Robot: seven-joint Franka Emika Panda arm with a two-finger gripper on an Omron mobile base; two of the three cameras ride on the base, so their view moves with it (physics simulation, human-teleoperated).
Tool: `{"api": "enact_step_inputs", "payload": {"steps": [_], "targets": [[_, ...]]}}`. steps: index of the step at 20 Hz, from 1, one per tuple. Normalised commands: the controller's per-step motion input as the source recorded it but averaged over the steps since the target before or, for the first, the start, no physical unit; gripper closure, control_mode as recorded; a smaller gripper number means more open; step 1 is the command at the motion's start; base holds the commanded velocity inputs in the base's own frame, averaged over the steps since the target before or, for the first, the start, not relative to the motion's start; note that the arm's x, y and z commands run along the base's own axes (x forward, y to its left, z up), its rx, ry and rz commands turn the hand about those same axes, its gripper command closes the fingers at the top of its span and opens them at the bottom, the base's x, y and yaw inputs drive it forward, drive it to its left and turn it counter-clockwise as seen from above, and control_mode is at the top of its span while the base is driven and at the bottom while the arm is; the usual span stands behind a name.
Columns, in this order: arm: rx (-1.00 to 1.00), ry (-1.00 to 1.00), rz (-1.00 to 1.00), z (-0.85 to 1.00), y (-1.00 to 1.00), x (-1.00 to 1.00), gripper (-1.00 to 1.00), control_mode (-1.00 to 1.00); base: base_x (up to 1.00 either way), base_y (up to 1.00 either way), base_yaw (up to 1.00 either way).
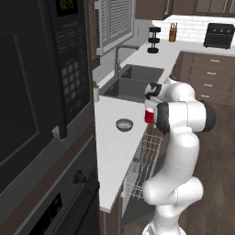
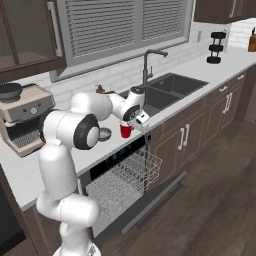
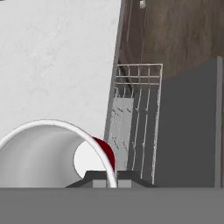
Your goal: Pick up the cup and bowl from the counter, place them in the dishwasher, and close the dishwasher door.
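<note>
The two dark fingertips (image 3: 94, 175) sit on either side of the rim of the cup (image 3: 52, 153), one inside the white interior and one outside against the red wall, so the gripper (image 3: 107, 177) appears closed on the rim and holding the cup. From the right base camera, the gripper (image 2: 134, 118) hangs above the red cup (image 2: 125, 131) at the front edge of the counter (image 2: 200, 70), and whether the cup's base rests on the surface or has just left it cannot be told. From the left base camera, the cup (image 1: 149, 115) shows at the counter edge, partly behind the white arm, directly above the pulled-out rack.

To the left of the cup, further in on the counter, the bowl (image 1: 124, 124) sits on its own, untouched, a little apart from the cup.

Below the counter edge, the dishwasher (image 2: 120, 187) stands open with its white wire rack slid out and nothing visible in it. The dishwasher door (image 2: 150, 200) lies folded down flat, close to the dark wood floor.

Judged from this, the task is at an early stage: the cup is gripped but not yet in the rack, the bowl remains to be fetched, and the door remains to be shut
</note>
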Motion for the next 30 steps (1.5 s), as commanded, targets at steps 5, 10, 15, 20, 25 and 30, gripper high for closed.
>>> {"api": "enact_step_inputs", "payload": {"steps": [5, 10, 15, 20, 25, 30], "targets": [[0.08, 0.00, -0.10, -0.10, -0.37, -1.00, 1.00, -1.00, 0.00, 0.00, 0.00], [0.03, 0.00, -0.07, -0.56, -0.02, -0.66, 1.00, -1.00, 0.00, 0.00, 0.00], [0.06, 0.00, -0.02, -0.80, -0.20, -0.07, 1.00, -1.00, 0.00, 0.00, 0.00], [0.17, -0.02, 0.00, -0.49, -0.51, 0.00, 1.00, -1.00, 0.00, 0.00, 0.00], [0.25, -0.07, 0.00, -0.17, -0.27, 0.09, 1.00, -1.00, 0.00, 0.00, 0.00], [0.18, -0.03, 0.00, -0.26, -0.04, 0.32, 1.00, -1.00, 0.00, 0.00, 0.00]]}}
